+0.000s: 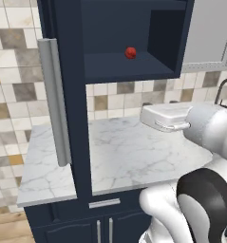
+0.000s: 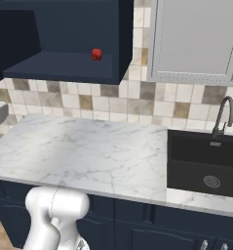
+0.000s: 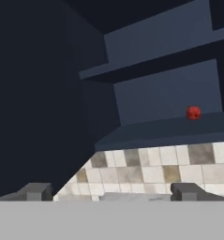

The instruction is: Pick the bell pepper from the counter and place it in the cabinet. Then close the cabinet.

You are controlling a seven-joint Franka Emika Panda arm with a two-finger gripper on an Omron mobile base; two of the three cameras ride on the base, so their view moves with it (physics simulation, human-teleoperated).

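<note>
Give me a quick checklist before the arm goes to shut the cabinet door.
1. Pepper on the cabinet shelf: ok.
2. Tool open and holding nothing: ok.
3. Door shut: not ok, it stands wide open.
4. Handle free to reach: ok.
5. Pepper back from the shelf's front edge: ok.
6. Tool lined up on the door: cannot tell.

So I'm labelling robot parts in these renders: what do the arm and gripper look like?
The arm is glossy white with rounded, bulbous links and a black band at one joint. The gripper ends in two small, blocky dark grey jaws. No cables or markings are visible.
</note>
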